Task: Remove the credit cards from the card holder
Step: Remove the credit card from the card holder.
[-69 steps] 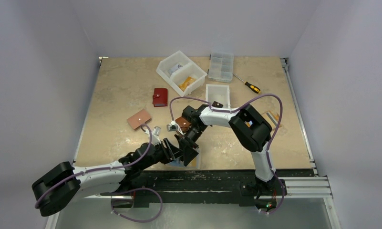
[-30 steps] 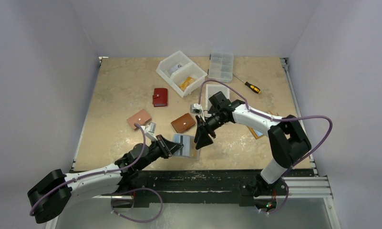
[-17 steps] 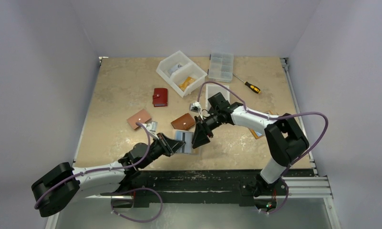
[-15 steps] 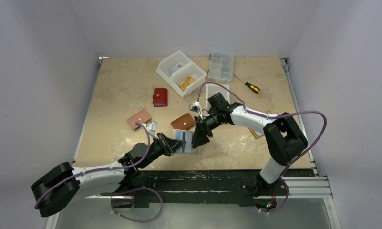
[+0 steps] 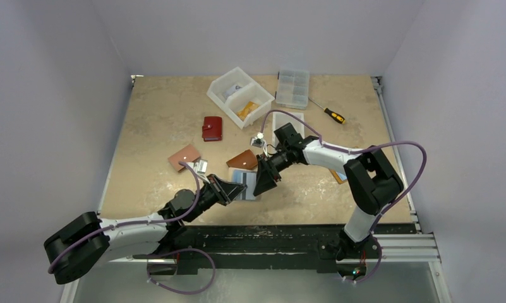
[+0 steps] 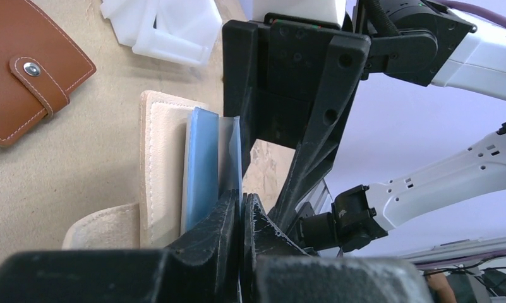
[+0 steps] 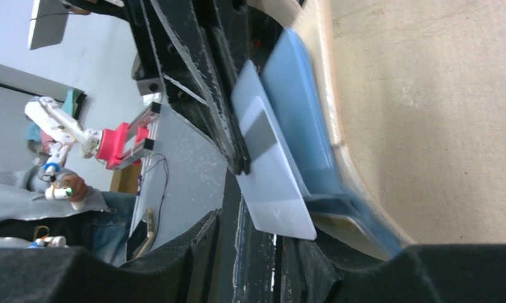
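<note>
The cream card holder (image 6: 160,165) stands open on its edge by the near table edge (image 5: 245,185). Two credit cards show in it: a light blue one (image 6: 203,161) and a pale grey one with a dark stripe (image 7: 269,170). My left gripper (image 6: 242,205) is shut on the holder's thin outer leaf, where the grey card lies. I cannot tell sleeve from card at the pinch. My right gripper (image 7: 263,228) faces it from the other side (image 5: 261,183). Its jaws stand apart, with the grey card's free corner just above their gap.
A brown wallet (image 5: 242,161) lies just behind the holder, another (image 5: 184,156) to its left and a red one (image 5: 212,128) farther back. White bins (image 5: 240,95), a clear organiser (image 5: 292,87) and a screwdriver (image 5: 329,113) sit at the back.
My right gripper has stayed close by the holder. My left gripper has tipped the holder up from flat and shifted it slightly back.
</note>
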You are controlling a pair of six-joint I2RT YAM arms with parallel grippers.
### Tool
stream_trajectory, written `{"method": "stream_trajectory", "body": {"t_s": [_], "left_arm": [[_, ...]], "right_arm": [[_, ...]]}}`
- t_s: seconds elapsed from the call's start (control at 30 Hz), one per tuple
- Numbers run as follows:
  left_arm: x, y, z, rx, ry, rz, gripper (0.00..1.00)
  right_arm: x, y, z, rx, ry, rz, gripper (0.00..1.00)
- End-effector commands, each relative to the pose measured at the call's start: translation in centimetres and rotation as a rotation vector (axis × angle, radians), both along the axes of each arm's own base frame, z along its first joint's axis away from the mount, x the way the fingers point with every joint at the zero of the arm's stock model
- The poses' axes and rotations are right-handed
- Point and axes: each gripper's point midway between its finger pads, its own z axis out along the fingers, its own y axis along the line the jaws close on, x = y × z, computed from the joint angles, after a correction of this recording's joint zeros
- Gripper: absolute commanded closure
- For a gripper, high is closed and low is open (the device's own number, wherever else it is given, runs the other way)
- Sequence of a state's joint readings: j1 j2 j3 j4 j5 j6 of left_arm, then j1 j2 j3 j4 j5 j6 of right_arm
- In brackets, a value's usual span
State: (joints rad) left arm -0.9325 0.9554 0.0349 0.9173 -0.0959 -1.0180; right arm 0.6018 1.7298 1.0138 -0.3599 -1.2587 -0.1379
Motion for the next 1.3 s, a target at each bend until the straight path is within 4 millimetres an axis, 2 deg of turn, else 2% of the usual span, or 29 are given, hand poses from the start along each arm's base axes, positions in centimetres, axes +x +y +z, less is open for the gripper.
{"method": "stream_trajectory", "body": {"t_s": [0.0,0.13,0.23,0.27,0.43,0.57,0.77,0.9,1.03,1.13,1.27], "left_arm": [[-0.4,-0.5,2.2,-0.074,-0.059,-0.026,1.0],[-0.2,-0.1,1.5,-0.065,-0.035,-0.005,1.0],[0.1,0.5,0.6,-0.049,-0.002,0.028,1.0],[0.1,0.6,0.2,-0.043,0.016,0.036,0.98],[0.0,1.6,-2.2,-0.007,0.116,0.075,0.87],[-0.5,2.6,-4.4,0.007,0.168,0.095,0.85],[-1.3,3.9,-7.7,0.065,0.254,0.116,1.0],[-2.0,5.0,-11.1,0.156,0.356,0.143,1.0],[-2.7,6.0,-13.6,0.251,0.446,0.167,1.0],[-2.8,6.7,-14.6,0.336,0.494,0.196,1.0],[-2.7,7.6,-14.9,0.415,0.542,0.248,1.0]], "right_arm": [[0.2,0.6,2.2,0.099,0.037,0.032,0.55],[0.3,0.4,2.2,0.107,0.056,0.026,0.71],[0.4,0.3,1.7,0.09,0.042,0.013,0.97],[0.6,0.3,1.5,0.08,0.032,0.006,1.0],[1.2,-0.1,-0.6,0.0,-0.025,-0.024,1.0],[2.3,-0.5,-3.2,-0.105,-0.06,-0.053,1.0],[3.6,-1.5,-6.0,-0.238,-0.133,-0.072,1.0],[4.1,-2.0,-6.3,-0.272,-0.187,-0.073,1.0],[4.1,-2.2,-6.0,-0.27,-0.223,-0.063,1.0],[4.0,-2.4,-5.4,-0.258,-0.254,-0.045,1.0],[3.9,-2.6,-4.4,-0.226,-0.304,-0.012,1.0]]}}
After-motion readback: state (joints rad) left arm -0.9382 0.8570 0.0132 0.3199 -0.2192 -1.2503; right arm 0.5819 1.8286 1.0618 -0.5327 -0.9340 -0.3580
